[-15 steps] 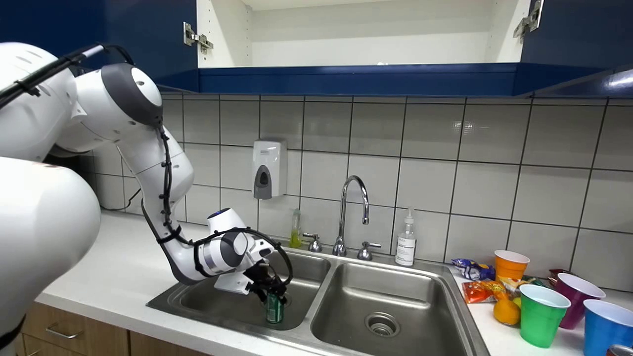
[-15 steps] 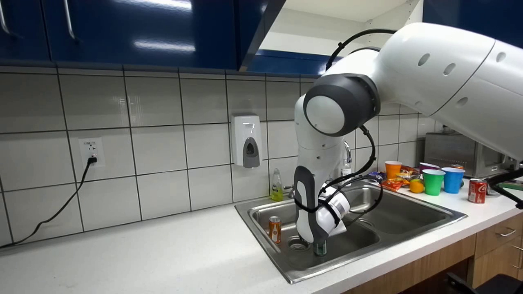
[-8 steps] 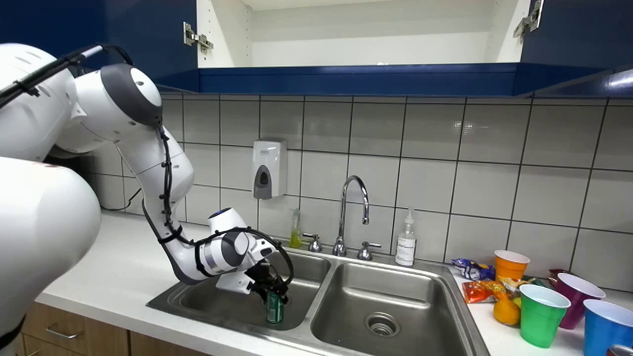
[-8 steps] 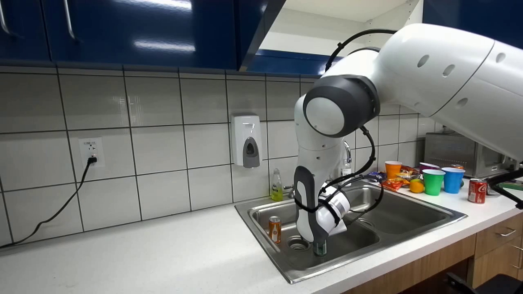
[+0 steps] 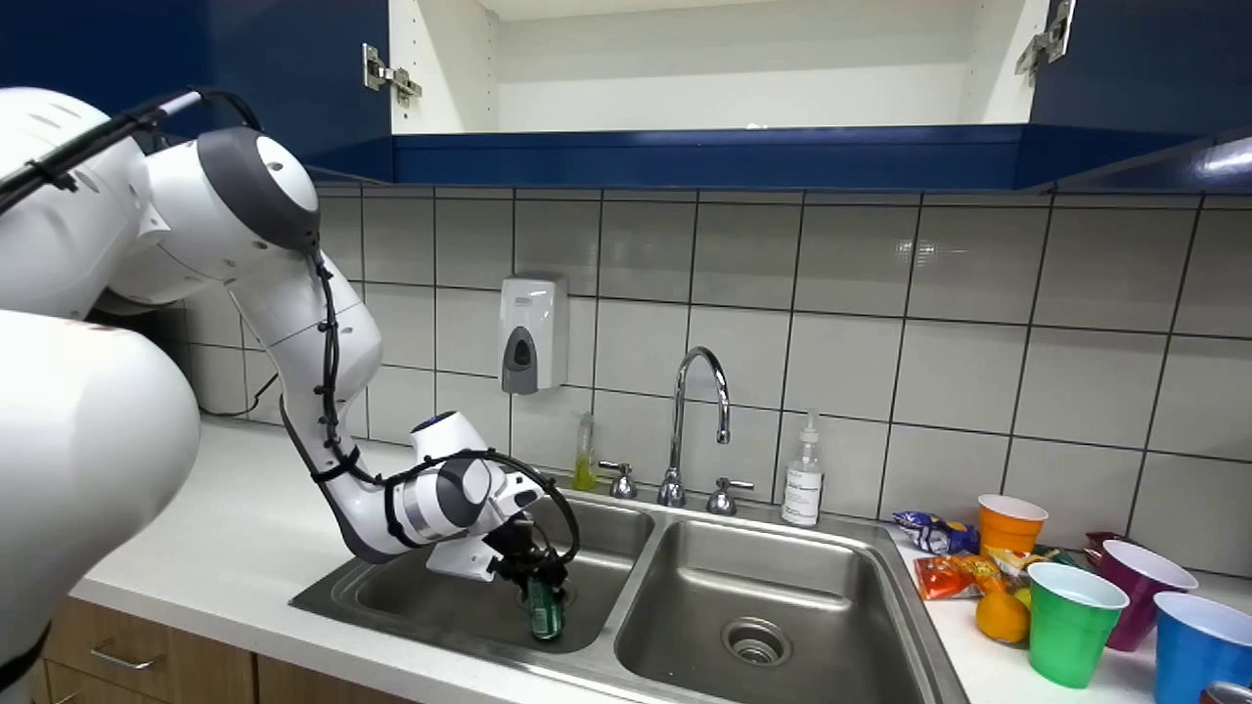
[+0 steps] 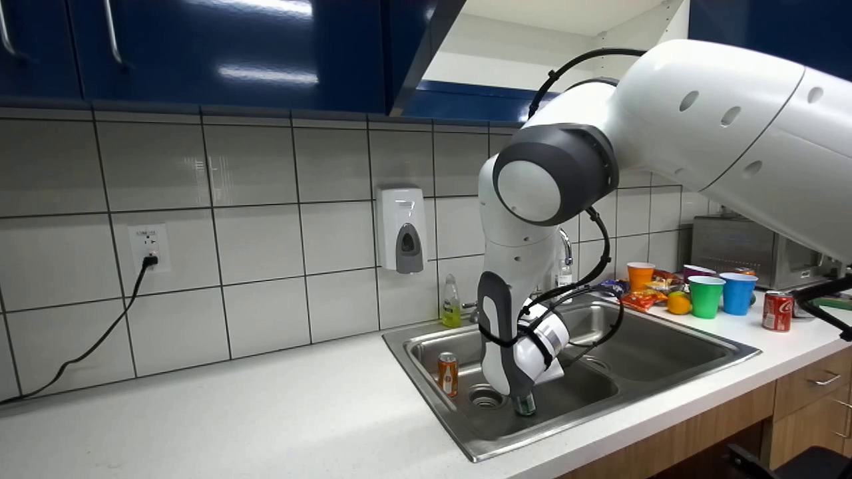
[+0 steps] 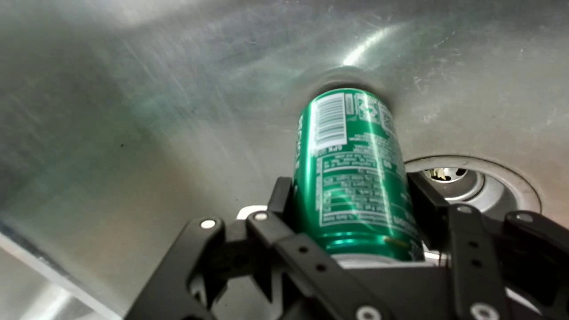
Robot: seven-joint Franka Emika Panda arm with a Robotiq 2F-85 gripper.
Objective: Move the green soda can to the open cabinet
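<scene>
The green soda can (image 7: 351,178) stands between the two black fingers (image 7: 281,193) of my gripper (image 7: 351,191), which press on it from both sides near its silvery top. In an exterior view the can (image 5: 546,614) leans slightly inside the left sink basin, its lower end at or close to the basin floor; I cannot tell if it touches. My wrist hides most of the can (image 6: 524,404) in an exterior view. High on the wall, the open cabinet (image 5: 704,156) shows a white interior above a dark blue edge, with its doors swung outward.
A metal divider (image 5: 626,611) separates the two basins. An orange can (image 6: 448,374) stands in the same basin, beside the drain (image 6: 486,397). Behind the sink rise the faucet (image 5: 680,420) and a pump bottle (image 5: 804,479). Cups, such as a green cup (image 5: 1074,626), and snacks crowd the right counter.
The fingers have closed in on the green soda can. It has gone from upright to slightly tilted. The arm has barely moved.
</scene>
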